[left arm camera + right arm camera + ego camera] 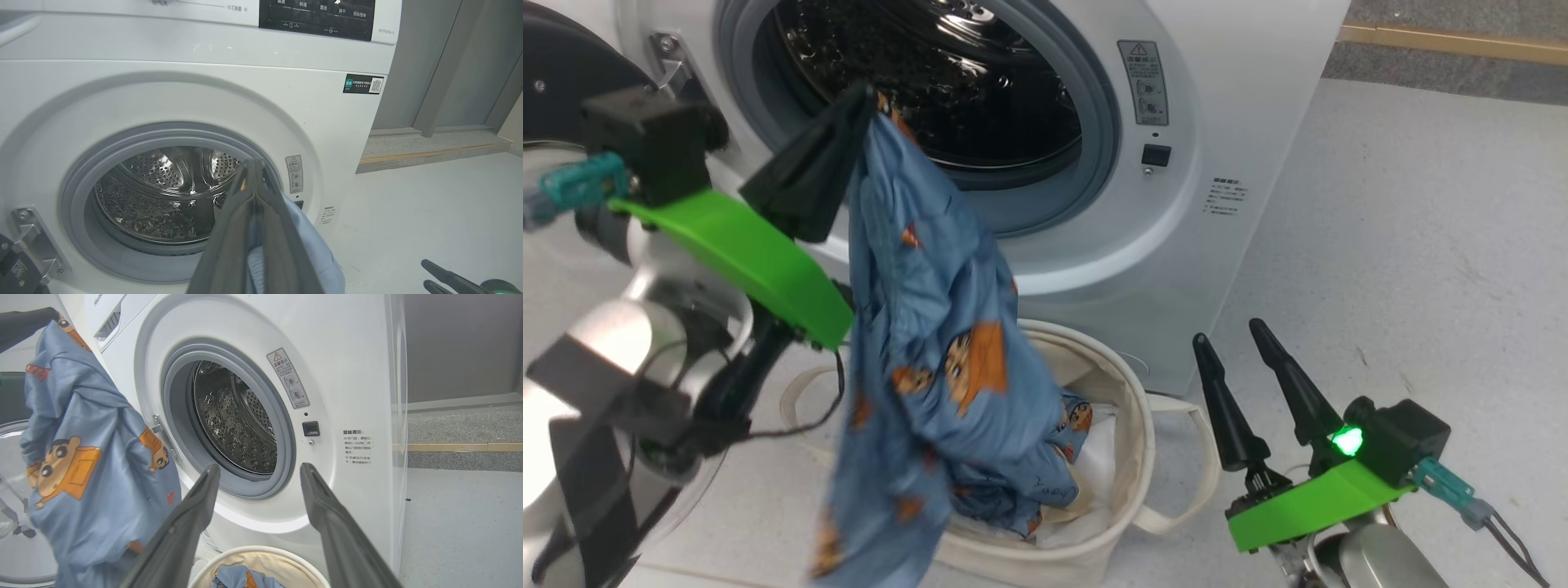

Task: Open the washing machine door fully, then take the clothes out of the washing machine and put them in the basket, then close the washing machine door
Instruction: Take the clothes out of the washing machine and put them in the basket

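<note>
Left gripper is raised at 11 o'clock in the head view, its arm angled up toward the drum mouth, fingers pressed together and pinching the top of the clothes. The blue cartoon-print garment hangs straight down from the pinch, its lower end hanging free in the air by the basket's left side. More blue fabric lies inside the basket on white cloth.

Right gripper sits low at 4 o'clock, fingers spread and holding nothing, pointing up toward the washing machine.

The basket stands on the floor, touching or just beside the machine's front base. The washing machine door is swung open at 9 o'clock, behind the left arm. Open floor lies from 1 to 5 o'clock, right of the machine.

A warning sticker with a red triangle sits right of the seal. A small printed Chinese label sits below it, too small to read. A QR label sits under the control panel.
</note>
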### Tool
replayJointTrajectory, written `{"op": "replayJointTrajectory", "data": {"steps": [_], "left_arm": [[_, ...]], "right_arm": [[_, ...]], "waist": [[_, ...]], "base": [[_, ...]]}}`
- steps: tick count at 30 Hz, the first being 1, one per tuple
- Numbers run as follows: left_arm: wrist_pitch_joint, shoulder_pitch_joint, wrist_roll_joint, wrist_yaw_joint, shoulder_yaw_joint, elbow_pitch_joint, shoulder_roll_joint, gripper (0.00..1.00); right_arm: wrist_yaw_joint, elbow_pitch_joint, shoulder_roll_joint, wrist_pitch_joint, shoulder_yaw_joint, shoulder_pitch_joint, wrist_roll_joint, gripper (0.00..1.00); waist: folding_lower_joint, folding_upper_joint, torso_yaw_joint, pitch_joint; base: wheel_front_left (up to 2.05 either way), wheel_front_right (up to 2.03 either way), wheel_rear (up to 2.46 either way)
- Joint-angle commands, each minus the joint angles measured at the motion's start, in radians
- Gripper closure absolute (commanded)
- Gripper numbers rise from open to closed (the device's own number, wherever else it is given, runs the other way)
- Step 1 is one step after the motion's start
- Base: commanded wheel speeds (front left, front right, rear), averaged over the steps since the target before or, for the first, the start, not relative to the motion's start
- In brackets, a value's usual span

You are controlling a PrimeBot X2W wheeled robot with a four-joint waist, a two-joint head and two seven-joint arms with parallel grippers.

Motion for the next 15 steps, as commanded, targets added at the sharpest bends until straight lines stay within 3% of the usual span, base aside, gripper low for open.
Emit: {"op": "replayJointTrajectory", "data": {"steps": [1, 15], "left_arm": [[0.011, -0.011, -0.003, 0.015, 0.056, -0.044, 0.049, 1.00], [-0.005, 0.174, -0.072, 0.061, 0.064, -0.080, 0.083, 1.00]], "right_arm": [[0.008, -0.026, 0.005, -0.011, 0.021, -0.013, 0.008, 0.00], [0.008, -0.009, 0.001, -0.012, 0.034, -0.024, 0.013, 0.00]], "waist": [[0.0001, -0.0001, -0.003, 0.004], [0.0001, -0.0001, -0.055, 0.029]], "base": [[0.00, 0.00, 0.00], [0.00, 0.00, 0.00]]}}
